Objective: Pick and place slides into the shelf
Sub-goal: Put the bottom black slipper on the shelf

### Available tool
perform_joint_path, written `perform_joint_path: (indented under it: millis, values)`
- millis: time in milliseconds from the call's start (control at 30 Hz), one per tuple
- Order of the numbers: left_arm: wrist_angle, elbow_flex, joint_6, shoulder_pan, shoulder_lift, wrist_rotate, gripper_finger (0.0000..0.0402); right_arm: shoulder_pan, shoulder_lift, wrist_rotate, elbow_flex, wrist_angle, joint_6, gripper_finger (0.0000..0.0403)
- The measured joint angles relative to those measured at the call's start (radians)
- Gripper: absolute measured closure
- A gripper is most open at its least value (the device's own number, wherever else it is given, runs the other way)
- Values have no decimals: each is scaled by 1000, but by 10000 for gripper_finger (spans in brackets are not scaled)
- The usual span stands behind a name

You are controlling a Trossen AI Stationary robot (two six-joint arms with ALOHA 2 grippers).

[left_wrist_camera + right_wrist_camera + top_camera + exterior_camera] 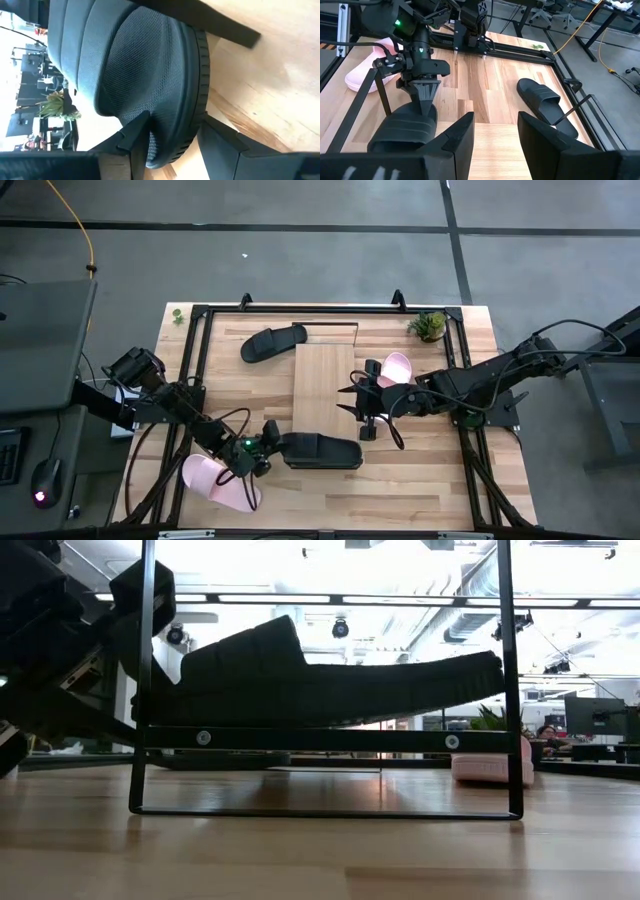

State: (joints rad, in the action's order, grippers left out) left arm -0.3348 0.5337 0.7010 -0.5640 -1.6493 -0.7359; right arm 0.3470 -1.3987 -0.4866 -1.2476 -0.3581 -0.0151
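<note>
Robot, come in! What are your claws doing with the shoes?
Left claw shut on black slide at shelf end. Right claw open, empty, over shelf. Nothing blocking.

My left gripper (172, 135) clamps a matte black slide (145, 75), its footbed a fine mesh texture w/ ribbed foam-like edge. Shelf (324, 385) is smooth light wood, satin sheen; its frame (325, 738) thin black metal w/ silver screws. Tabletop (430, 470) is planked wood, semi-gloss. Pink slide (222, 482) looks smooth, matte. My fingers (131, 136): matte black plastic.

Bright overhead lights, backlit low view — glare
</note>
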Motion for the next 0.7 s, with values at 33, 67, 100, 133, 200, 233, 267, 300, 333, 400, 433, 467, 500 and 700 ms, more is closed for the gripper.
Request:
perform_joint_path:
  millis: [33,67,100,133,200,233,267,300,333,400,433,467,500,700]
  values:
    - [-1,0,0,-1,0,-11,257,0,0,0,0,0,0,260]
    - [-1,0,0,-2,0,-21,257,0,0,0,0,0,0,260]
    - [-1,0,0,-6,0,-26,257,0,0,0,0,-1,0,260]
    - [-1,0,1,-8,0,-36,257,0,0,0,0,-1,0,260]
    - [-1,0,6,-14,0,-43,257,0,0,0,0,-1,0,260]
    - [-2,0,7,-14,0,-44,257,0,0,0,0,-1,0,260]
    - [-2,0,8,-14,0,-44,257,0,0,0,0,-1,0,260]
    - [-2,0,8,-14,0,-44,257,0,0,0,0,-1,0,260]
    - [-2,2,8,-14,0,-44,257,0,0,0,0,-1,0,260]
    - [-2,8,8,-14,0,-44,257,0,0,0,0,-1,0,260]
    - [-3,12,8,-14,0,-44,257,0,0,0,0,-1,0,260]
    - [-2,17,8,-14,0,-44,257,0,0,0,0,-1,0,260]
    - [-3,21,8,-14,1,-44,257,0,0,0,0,-1,0,260]
    - [28,30,-5,-15,2,-43,257,0,0,0,0,-4,5,260]
